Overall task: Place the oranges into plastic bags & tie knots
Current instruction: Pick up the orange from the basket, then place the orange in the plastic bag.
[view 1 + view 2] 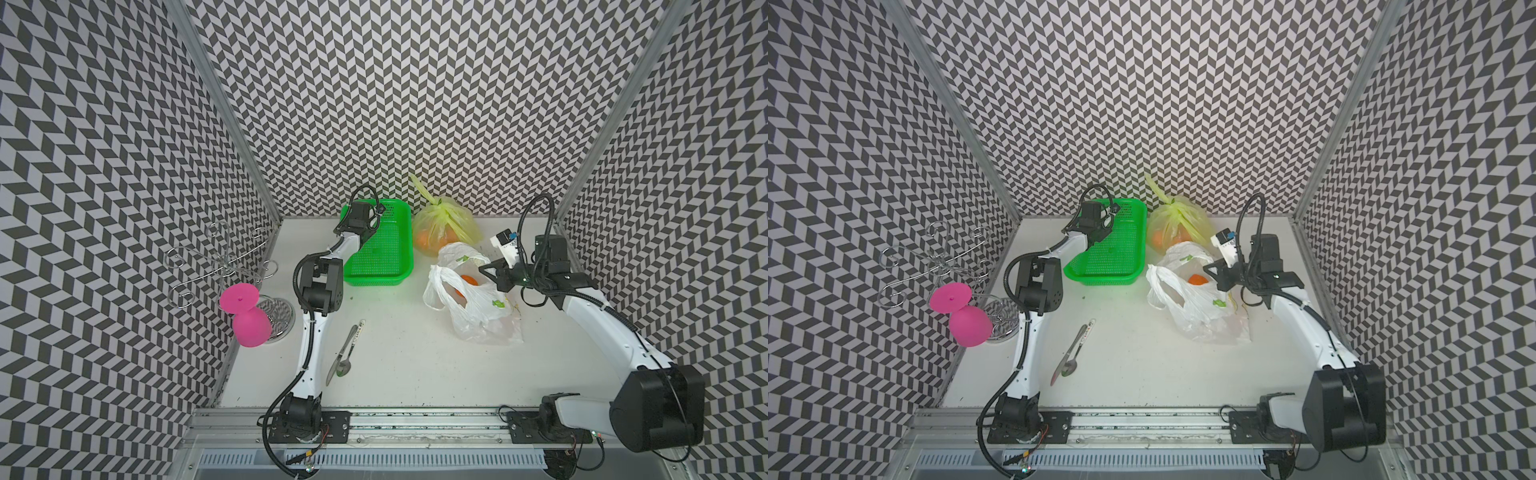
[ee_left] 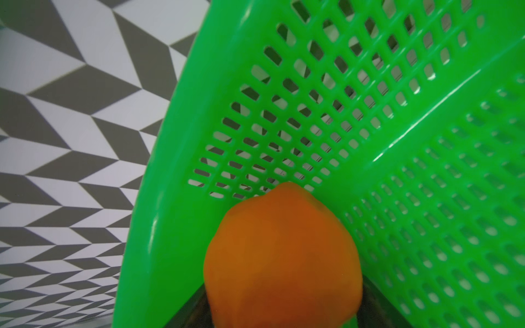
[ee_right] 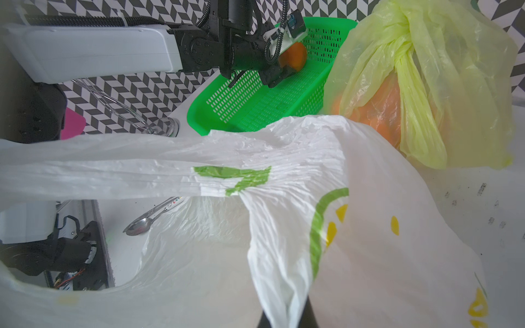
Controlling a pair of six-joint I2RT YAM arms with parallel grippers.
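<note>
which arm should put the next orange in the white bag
Left. The left gripper has its jaws around the small round orange in the green mesh plastic basket, while the right gripper pinches the rim of the thin white printed plastic bag, holding it open.

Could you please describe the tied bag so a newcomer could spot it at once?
Find the green basket by the back wall. Beside it, on the robot's right, sits the yellow-green bag. Unlike the white printed bag nearby, its handles are knotted.
</note>
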